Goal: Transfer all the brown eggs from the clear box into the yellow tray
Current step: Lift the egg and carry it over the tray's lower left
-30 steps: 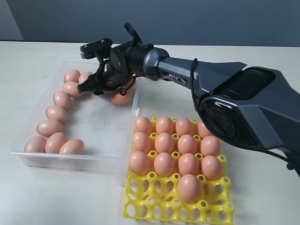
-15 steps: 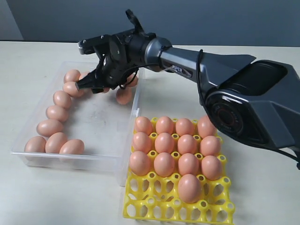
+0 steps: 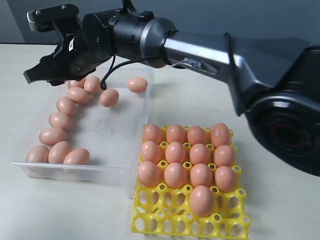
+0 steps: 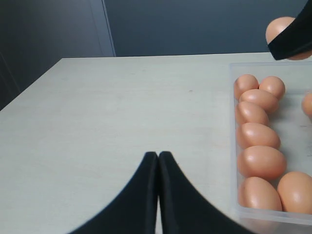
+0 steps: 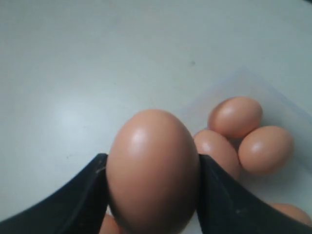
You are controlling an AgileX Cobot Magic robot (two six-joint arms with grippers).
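Your right end effector (image 5: 152, 192) grips one brown egg (image 5: 151, 156) across its narrow sides at the exterior frame's upper left, by the clear box (image 3: 75, 171); the yellow tray (image 3: 165, 221), empty along its nearest row, lies diagonally away, lower right

Reads as a robotics lab or test cell. Evidence: plain pale desk (image 3: 185, 102), flat dark blue-grey wall (image 3: 240, 17) right behind it, and a big black-and-grey robot arm (image 3: 215, 50) with a printed model label reaching over the desk. Lighting is even, flat, indoor.
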